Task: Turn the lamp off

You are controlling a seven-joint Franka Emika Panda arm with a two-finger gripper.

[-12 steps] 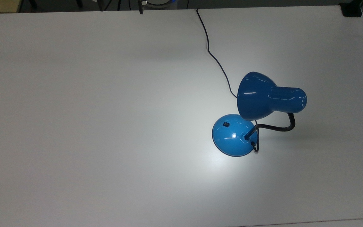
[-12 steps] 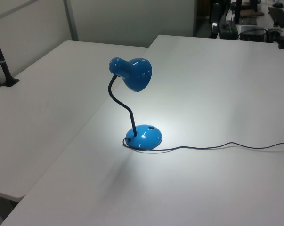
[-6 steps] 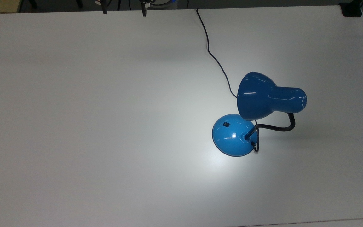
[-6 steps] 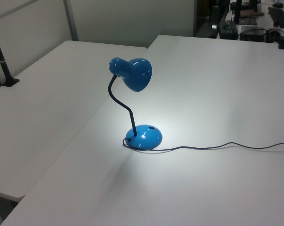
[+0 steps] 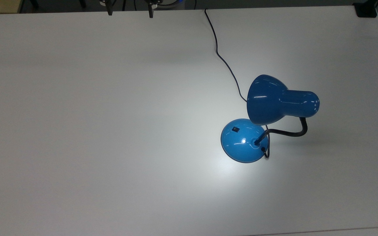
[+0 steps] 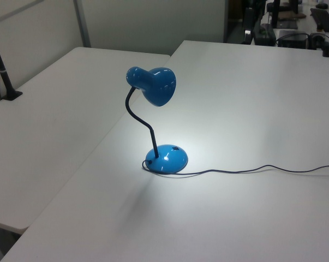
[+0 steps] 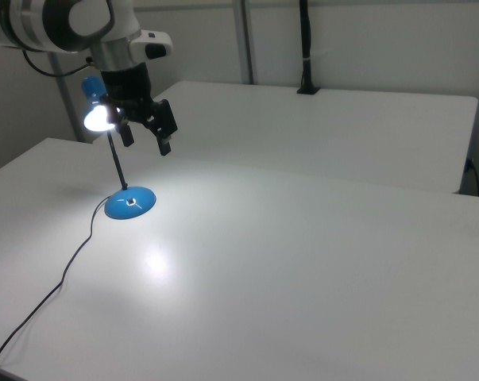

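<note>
— While the lamp (image 5: 267, 119) burns, where does it stand in the top view?
— On the white surface (image 5: 110, 131), switch (image 5: 235, 129) unpressed.
— Left view?
— Cord (image 6: 251, 169) trails off its base.
— Right view?
— Gripper (image 7: 146, 135), fingers spread, hangs away from the lamp; approach stage, descent next.

- Glossy blue lamp (image 5: 282, 103): deeper blue shade, brighter blue base (image 5: 244, 141) with a white glint.
- Black gooseneck (image 5: 287, 131), black switch (image 5: 235, 129), thin black cord (image 5: 221, 59).
- Plain white table (image 5: 110, 131), paler bright patch around base.
- White arm (image 7: 72, 24), black gripper (image 7: 146, 139).
</note>
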